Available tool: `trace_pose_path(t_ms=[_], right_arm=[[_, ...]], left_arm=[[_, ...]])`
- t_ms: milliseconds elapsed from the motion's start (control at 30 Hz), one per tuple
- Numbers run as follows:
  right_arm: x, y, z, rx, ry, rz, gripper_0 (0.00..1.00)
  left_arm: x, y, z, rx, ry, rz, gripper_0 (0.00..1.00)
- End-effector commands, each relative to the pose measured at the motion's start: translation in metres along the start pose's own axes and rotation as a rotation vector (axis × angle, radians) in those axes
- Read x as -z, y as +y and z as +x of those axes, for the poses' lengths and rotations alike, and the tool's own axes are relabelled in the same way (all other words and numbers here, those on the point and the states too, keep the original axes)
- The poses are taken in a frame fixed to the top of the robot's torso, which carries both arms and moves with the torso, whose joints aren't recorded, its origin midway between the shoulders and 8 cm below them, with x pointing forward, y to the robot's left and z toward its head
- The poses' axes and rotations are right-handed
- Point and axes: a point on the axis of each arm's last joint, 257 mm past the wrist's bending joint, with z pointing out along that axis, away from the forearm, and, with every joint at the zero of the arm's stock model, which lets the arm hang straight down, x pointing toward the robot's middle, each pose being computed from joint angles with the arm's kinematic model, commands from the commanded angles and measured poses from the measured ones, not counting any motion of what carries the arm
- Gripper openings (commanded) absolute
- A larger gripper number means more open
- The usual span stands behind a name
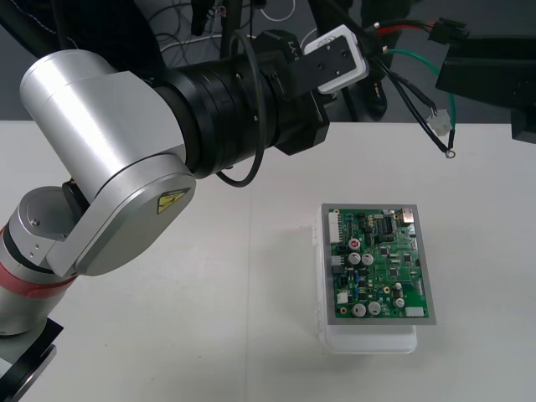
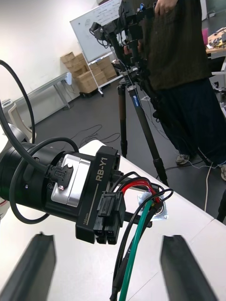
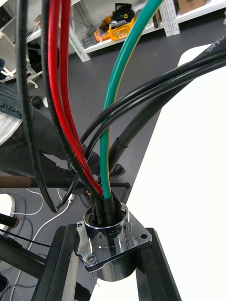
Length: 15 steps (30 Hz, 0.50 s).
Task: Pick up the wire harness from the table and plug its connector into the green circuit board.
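Pale table [image 1: 209, 335] in the front view, circuit board [image 1: 381, 264] lower right, harness [image 1: 437, 124] dangling upper right. Left wrist: my left gripper [image 3: 109, 244] is clenched on the metal socket [image 3: 106, 221]. Right wrist: my right gripper [image 2: 107, 239] gapes before the plug [image 2: 109, 211]. The wires look light and floppy, so I'd pinch that stiff plug.

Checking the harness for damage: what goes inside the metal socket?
Red, black and green wires run into the metal socket, which the left gripper clamps by its flange. Where they end inside is covered by the socket's metal body.
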Motion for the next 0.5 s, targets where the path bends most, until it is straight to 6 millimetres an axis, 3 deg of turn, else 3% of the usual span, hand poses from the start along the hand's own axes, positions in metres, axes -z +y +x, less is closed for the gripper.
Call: trace_pose_path(t_ms=[33,500], right_arm=[[-0.004,0.006,-0.009,0.025,-0.011,-0.015,0.73],[-0.006,0.013,-0.019,0.041,-0.027,-0.035,0.73]], left_arm=[[0.001,0.001,-0.037,-0.09,-0.104,-0.029,0.0],[0.001,0.002,-0.037,-0.093,-0.108,-0.032,0.0]])
